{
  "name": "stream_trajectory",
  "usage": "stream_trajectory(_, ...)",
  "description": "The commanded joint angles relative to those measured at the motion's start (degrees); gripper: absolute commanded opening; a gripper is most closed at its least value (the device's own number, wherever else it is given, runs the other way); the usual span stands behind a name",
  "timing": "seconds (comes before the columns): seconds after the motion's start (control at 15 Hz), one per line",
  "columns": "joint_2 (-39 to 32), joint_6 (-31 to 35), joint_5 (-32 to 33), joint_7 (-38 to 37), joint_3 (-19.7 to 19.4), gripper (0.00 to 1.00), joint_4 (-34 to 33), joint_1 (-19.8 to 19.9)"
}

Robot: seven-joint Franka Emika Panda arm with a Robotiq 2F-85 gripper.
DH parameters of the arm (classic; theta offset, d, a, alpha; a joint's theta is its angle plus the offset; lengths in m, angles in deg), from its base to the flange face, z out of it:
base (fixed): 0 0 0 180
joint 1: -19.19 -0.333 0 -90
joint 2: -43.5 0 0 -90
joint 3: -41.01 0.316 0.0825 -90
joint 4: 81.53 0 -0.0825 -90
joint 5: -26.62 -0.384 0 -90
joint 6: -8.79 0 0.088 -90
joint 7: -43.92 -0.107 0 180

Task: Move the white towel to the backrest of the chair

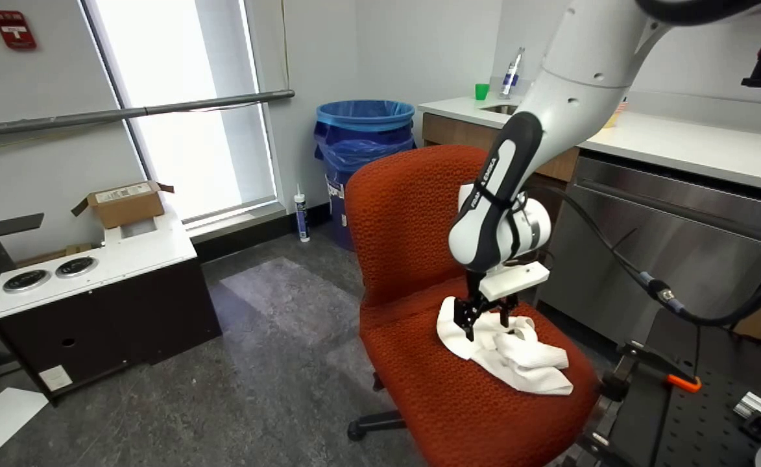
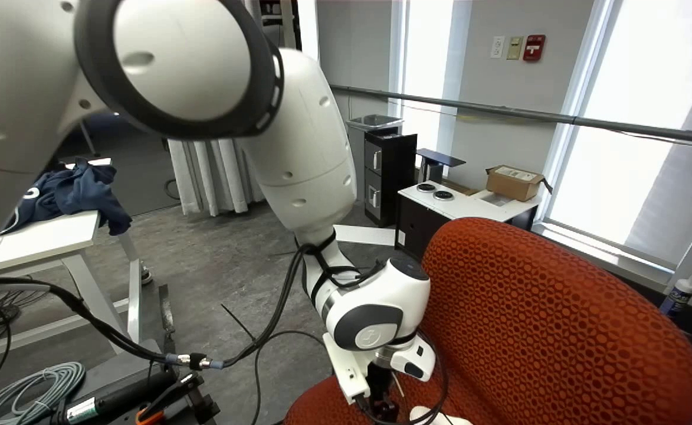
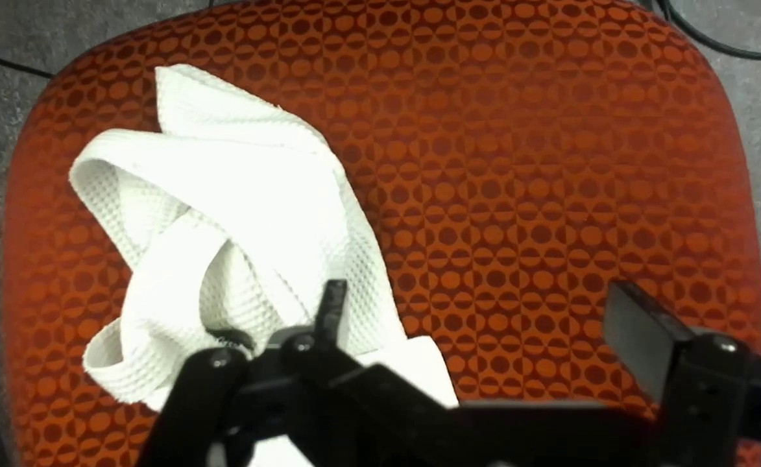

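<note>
Red and patterned, the seat (image 3: 536, 181) of the chair (image 1: 412, 331) is where the white towel (image 3: 263, 201) is bunched, ungrasped! Spread wide, nothing held, the gripper (image 3: 484, 314) is poised low over it; gripping, lifting and draping over the backrest (image 2: 558, 313) are to be done.

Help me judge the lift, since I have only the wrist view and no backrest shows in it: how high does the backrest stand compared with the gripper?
Observer: In both exterior views, the backrest rises well above the gripper.
Operator: Thanks. The gripper hides part of the white towel near the bottom of my picture. How does it lie there?
Observer: In an exterior view, some of the white towel spreads over the seat on the backrest side of the gripper.
Operator: And what stands beyond the backrest, should I overshoot?
Observer: A blue bin, which the backrest partly hides in an exterior view.
</note>
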Motion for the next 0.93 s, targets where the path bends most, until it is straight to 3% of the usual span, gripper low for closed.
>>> stream_trajectory(0.0,-13.3,0.0,-0.4,-4.6,-1.6,1.0,-11.8,-1.9)
stream_trajectory(0.4,-24.1,-4.3,0.3,-10.1,-5.5,1.0,-24.0,-4.7)
stream_trajectory(0.87,-21.1,-3.3,0.5,-7.8,-7.0,1.0,-25.1,-2.3)
